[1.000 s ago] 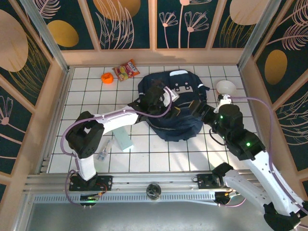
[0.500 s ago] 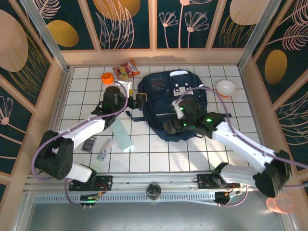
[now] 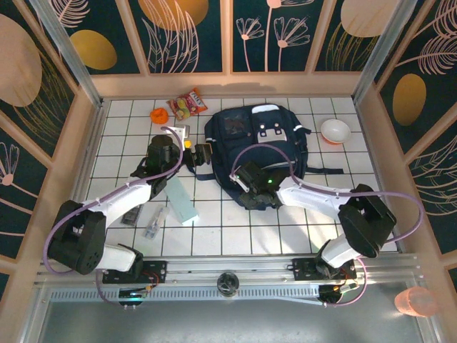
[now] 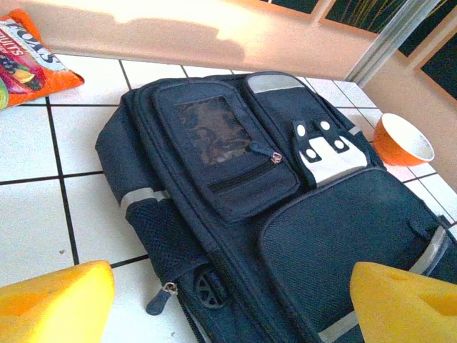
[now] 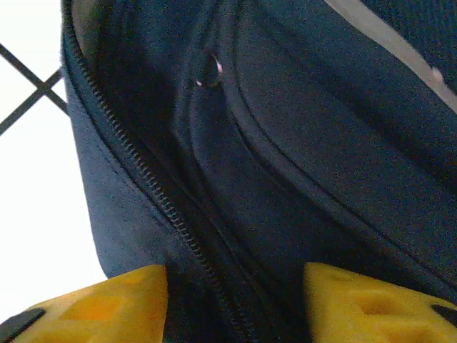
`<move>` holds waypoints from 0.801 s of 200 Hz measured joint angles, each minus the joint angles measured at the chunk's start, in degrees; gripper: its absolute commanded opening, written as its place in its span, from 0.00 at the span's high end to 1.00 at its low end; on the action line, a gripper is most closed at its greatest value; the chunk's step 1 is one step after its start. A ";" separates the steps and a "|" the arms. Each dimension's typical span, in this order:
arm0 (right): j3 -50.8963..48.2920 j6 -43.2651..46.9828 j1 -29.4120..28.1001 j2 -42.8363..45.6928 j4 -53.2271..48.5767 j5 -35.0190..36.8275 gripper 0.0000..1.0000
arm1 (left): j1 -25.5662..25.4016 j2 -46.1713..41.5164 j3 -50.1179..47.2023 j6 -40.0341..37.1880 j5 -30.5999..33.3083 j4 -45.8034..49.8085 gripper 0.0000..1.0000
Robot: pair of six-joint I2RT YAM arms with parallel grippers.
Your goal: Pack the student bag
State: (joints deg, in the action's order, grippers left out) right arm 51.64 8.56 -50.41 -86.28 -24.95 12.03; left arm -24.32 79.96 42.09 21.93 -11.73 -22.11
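We find the student bag point(image 3: 264, 139) lying flat at the far centre of the tiled table point(image 3: 214, 229), front pocket up. The left gripper point(image 3: 202, 153) sits just left of the bag, jaws set wide. The right gripper point(image 3: 241, 184) is at the bag's near-left edge, jaws partly spread astride the zip seam point(image 5: 164, 207); we cannot tell whether the pads touch fabric.

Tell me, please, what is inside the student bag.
The student bag lies flat. Behind its clear front window something brownish and patterned shows. The fabric covers the main compartment, so its contents cannot be seen.
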 measured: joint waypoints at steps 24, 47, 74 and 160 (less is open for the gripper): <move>-2.12 1.84 0.13 4.52 1.09 -0.70 0.95 | 0.00 0.02 0.00 -0.02 -0.11 0.02 0.16; -2.69 3.30 1.81 11.19 1.07 -2.95 1.00 | 0.00 0.35 0.00 0.04 -1.46 -0.26 0.17; -2.54 3.85 5.68 18.29 1.03 -7.04 1.00 | 0.00 1.53 0.00 0.00 -4.04 -1.27 0.18; 4.33 10.93 19.02 26.58 -6.32 -22.91 1.00 | 0.00 6.12 -1.84 2.93 -17.05 -14.19 0.20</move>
State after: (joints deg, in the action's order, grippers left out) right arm 55.96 19.49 -31.40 -59.70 -31.27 -10.87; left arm -24.32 86.08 40.25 24.86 -28.77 -36.29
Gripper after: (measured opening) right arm 0.047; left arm 0.808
